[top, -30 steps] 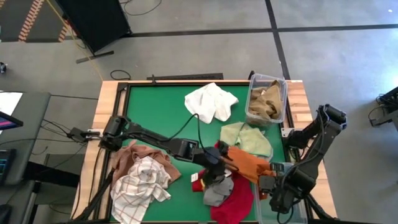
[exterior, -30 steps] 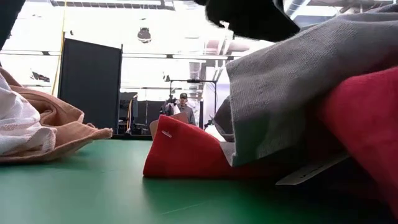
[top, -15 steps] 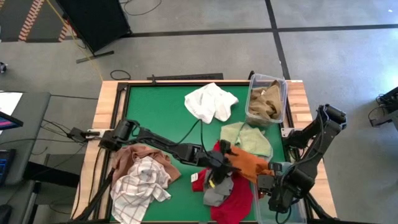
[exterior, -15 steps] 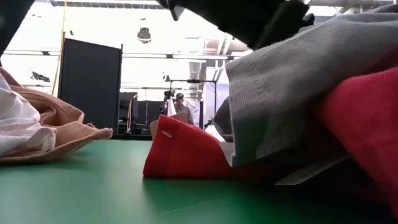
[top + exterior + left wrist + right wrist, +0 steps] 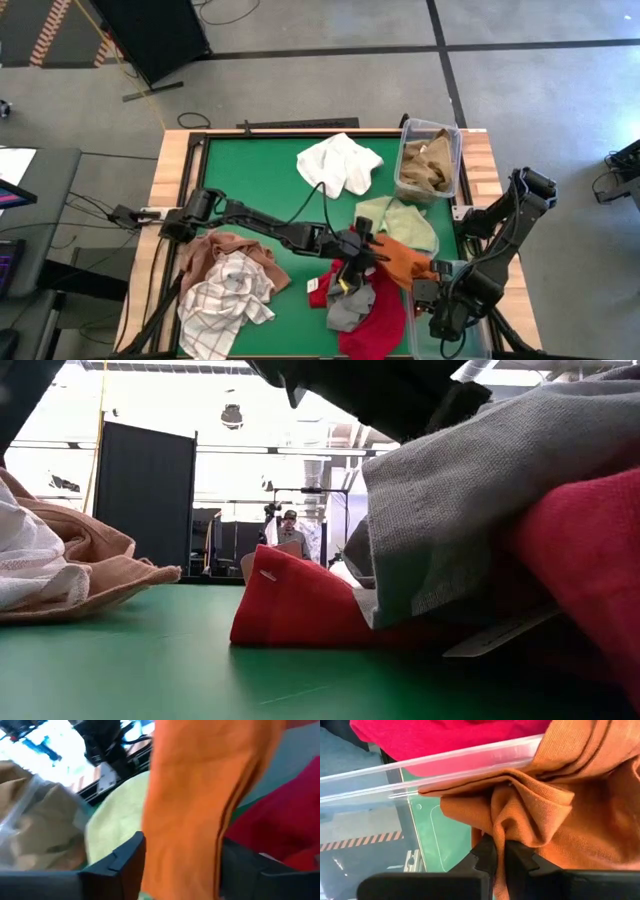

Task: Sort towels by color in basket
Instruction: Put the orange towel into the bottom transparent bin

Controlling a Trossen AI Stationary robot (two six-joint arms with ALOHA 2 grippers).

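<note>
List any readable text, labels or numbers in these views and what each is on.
None readable.
Small white tag on the red towel: too small to read.
Screen at the table's left: nothing legible.
Towels, clear bins, green table: no print seen.

Lab hall: concrete floor [image 5: 300, 90], black partition [image 5: 145, 495], camera tripod [image 5: 270, 525].

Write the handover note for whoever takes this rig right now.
Right tool: shut on the orange towel, by the near bin.
Left tool: on the same towel, mid-table.
Done: tan towels in the far bin.
Left on the table: white towel, green towel, red towel, grey towel, brown towel, check towel. The orange one is not dropped yet.
</note>
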